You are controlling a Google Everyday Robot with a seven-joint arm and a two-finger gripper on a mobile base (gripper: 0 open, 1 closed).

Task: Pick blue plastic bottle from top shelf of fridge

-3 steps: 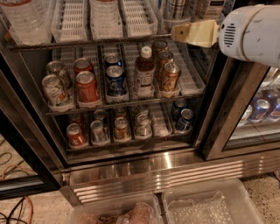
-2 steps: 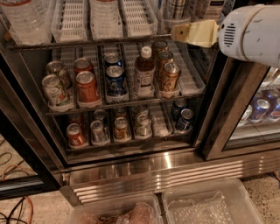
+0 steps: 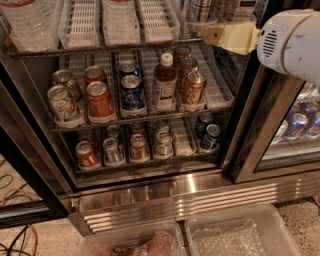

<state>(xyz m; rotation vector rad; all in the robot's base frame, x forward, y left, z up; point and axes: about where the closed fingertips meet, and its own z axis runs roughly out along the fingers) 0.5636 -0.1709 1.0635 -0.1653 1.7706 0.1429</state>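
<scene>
Your claw [image 3: 226,37] is up by the right end of the top shelf [image 3: 150,20] of the fridge [image 3: 175,200], can't tell if it's open or closed. The blue plastic bottle [image 3: 239,9] sits just behind it

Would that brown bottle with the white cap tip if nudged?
Probably: the bottle stands taller than the cans beside it. It looks full, so likely heavyish. The gripper is higher, by the top shelf.
</scene>
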